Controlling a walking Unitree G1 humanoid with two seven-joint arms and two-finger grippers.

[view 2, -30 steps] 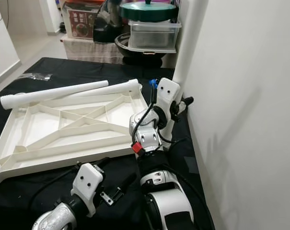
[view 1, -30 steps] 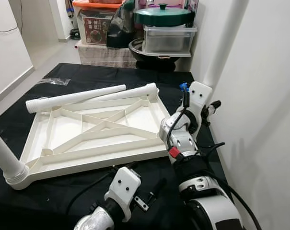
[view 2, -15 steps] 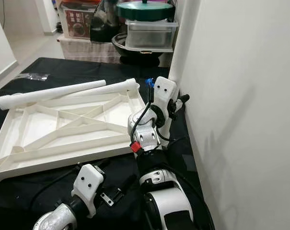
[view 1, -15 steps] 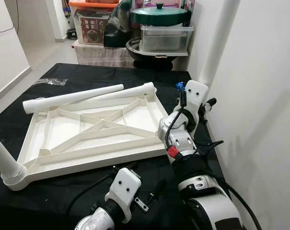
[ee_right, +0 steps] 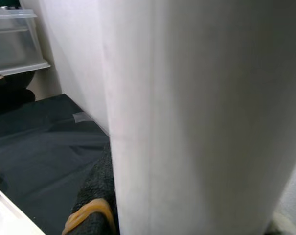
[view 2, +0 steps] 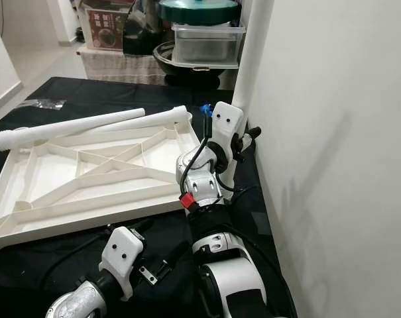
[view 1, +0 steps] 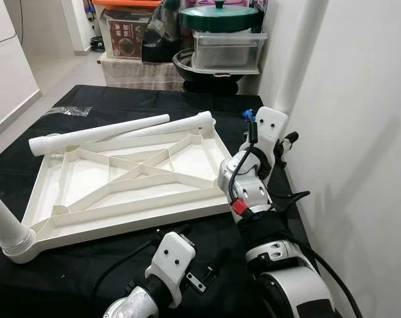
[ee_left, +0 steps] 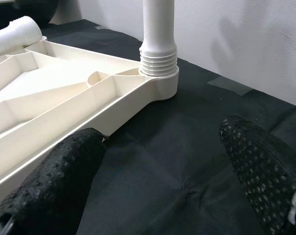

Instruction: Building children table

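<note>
White tabletop [view 1: 127, 179] lies underside-up so legs screw in. Right gripper [view 1: 280, 147] clamps standing leg [view 1: 298, 59], presumably steadying it; left gripper [ee_left: 162, 181] idle, fingers wide.

Upturned white tabletop [view 1: 127, 182] on black cloth [view 1: 120, 106]; two loose legs [view 1: 97, 134] along far edge; right gripper [view 1: 284, 147] beside upright leg [view 1: 296, 63].

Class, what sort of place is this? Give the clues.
Probably a room in a home, used for storage: a green-lidded pot on a plastic tub, stacked boxes, and an upturned white tabletop on a black cloth.
</note>
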